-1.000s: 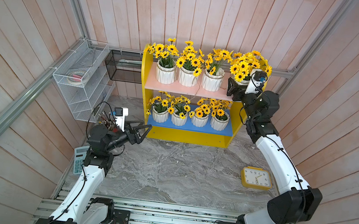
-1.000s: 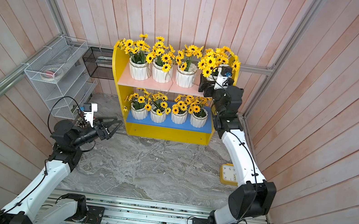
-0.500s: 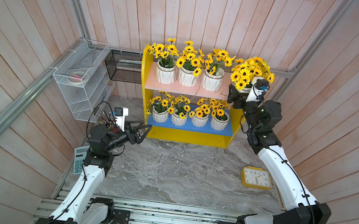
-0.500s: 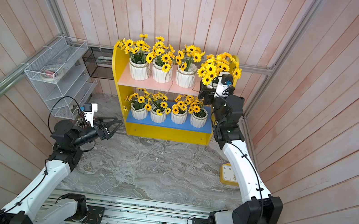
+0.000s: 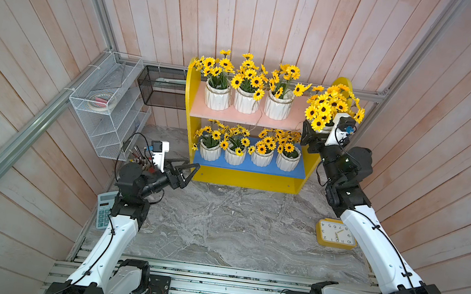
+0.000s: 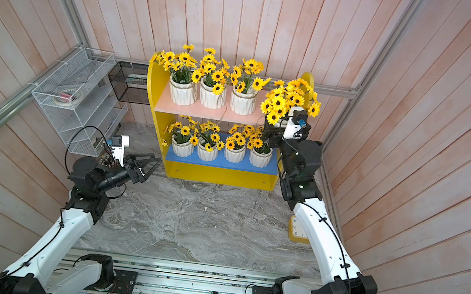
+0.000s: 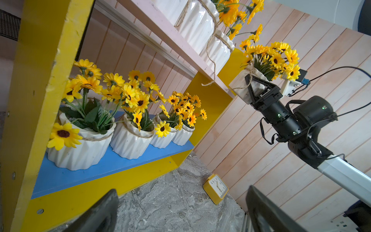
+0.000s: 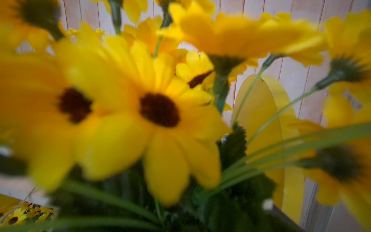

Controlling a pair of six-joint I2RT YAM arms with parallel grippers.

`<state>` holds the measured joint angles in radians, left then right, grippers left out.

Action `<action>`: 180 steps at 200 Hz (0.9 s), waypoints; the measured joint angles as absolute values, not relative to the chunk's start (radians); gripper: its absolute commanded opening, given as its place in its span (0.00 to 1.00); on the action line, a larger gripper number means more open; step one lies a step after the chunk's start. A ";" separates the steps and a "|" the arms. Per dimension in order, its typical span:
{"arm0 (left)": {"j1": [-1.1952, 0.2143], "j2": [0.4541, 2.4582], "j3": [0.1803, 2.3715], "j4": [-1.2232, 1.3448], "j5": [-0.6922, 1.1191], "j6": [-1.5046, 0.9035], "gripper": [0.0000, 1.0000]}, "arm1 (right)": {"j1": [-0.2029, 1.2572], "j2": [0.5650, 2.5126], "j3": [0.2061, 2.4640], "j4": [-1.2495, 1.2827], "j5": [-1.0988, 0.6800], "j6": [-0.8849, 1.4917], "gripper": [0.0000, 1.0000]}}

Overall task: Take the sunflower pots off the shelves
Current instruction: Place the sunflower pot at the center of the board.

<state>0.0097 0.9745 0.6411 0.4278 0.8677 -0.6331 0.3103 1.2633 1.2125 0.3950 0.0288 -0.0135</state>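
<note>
The shelves [image 5: 246, 180] stand at the back of the desk [image 5: 232, 225], against the rear wall. On the upper board [image 5: 247, 119], three pots [image 5: 246, 101] in a row; on the lower board [image 5: 250, 168] beneath, four pots [image 5: 261, 158] side by side. The eighth pot [image 7: 239, 83] sits between the fingers of the right gripper [image 5: 312, 131], by the upper board's right end, apart from the row. The left gripper [image 5: 193, 173] hangs before the shelves' left corner. The clock [image 5: 334, 233] lies to the right, the calculator [image 5: 103, 209] at the left edge, the wire rack [image 5: 105, 104] on the left wall, the mesh basket [image 5: 161, 87] between rack and shelves.
</note>
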 measured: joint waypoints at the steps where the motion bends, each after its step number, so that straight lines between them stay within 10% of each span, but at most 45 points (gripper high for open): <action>1: 0.010 0.974 0.641 0.428 0.868 -0.633 1.00 | 0.311 1.262 1.211 0.395 0.029 -0.014 0.00; 107: 0.010 0.937 0.624 0.355 0.738 -0.604 1.00 | 0.728 1.050 0.761 0.628 0.130 -0.144 0.00; 180: 0.010 0.826 0.548 0.318 0.545 -0.603 1.00 | 0.952 1.262 0.536 1.008 0.202 -0.113 0.00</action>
